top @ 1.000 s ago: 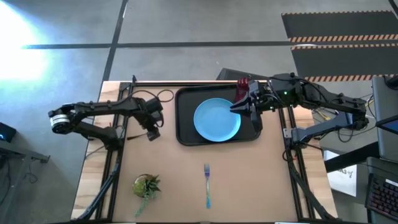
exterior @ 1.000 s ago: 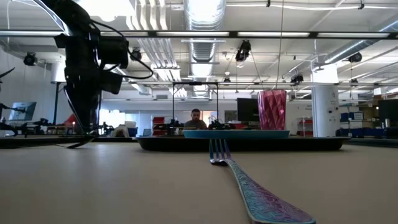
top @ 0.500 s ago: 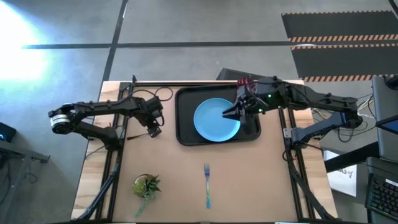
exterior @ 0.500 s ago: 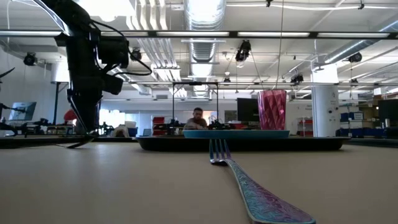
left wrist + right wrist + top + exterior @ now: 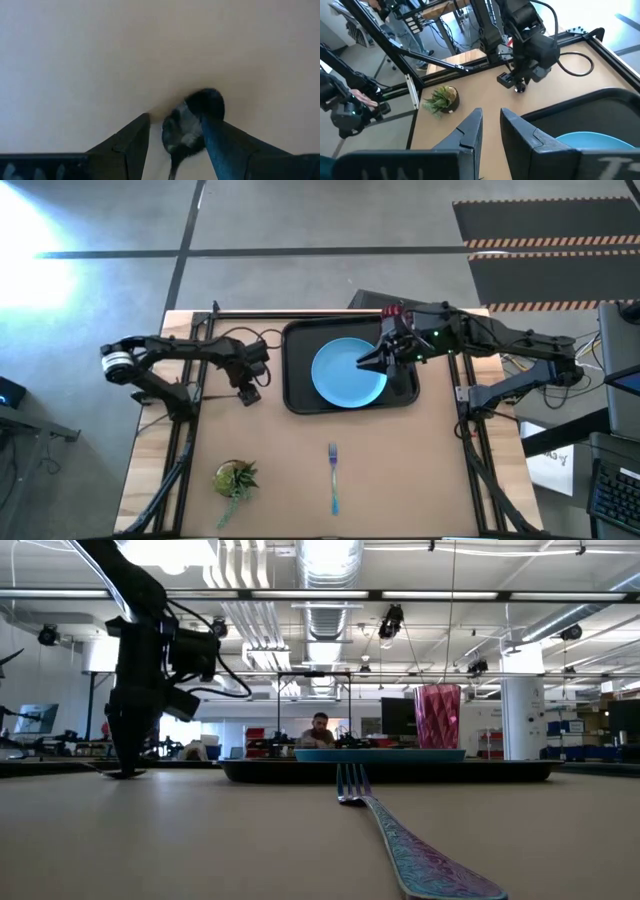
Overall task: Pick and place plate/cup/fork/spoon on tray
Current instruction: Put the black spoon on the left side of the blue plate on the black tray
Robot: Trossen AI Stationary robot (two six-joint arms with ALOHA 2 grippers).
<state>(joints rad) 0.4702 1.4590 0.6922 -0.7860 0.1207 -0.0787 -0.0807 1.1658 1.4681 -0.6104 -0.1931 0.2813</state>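
Observation:
The dark spoon [image 5: 181, 134] lies on the bare table left of the black tray [image 5: 291, 370]. My left gripper [image 5: 247, 392] stands over it, pointing down and open, with a finger on either side of the spoon's bowl. The light-blue plate [image 5: 343, 374] lies in the tray. The dark-red cup [image 5: 437, 716] stands upright at the tray's far right corner. My right gripper [image 5: 369, 361] hovers over the plate's right edge, narrowly open and empty. The blue-handled fork [image 5: 333, 477] lies flat on the table near the front edge. My left gripper [image 5: 174, 118] comes from above, pointing down, with its tips at the table. One finger [image 5: 216, 134] lies against the edge of the spoon's bowl [image 5: 192, 127] and the other stands a little apart. I cannot tell whether it touches. The spoon lies flat on the table.
A small green potted plant [image 5: 235, 478] stands at the near left of the table. A cable loops through the air beside my left gripper [image 5: 570, 62]. Bare table lies between the tray and the fork. A person [image 5: 318, 730] is in the room beyond.
My left gripper has gone down onto the table at the spoon, and its arm has swung a little toward the tray. My right gripper has moved away from the cup toward the table's left, over the plate's right edge, and then kept still.

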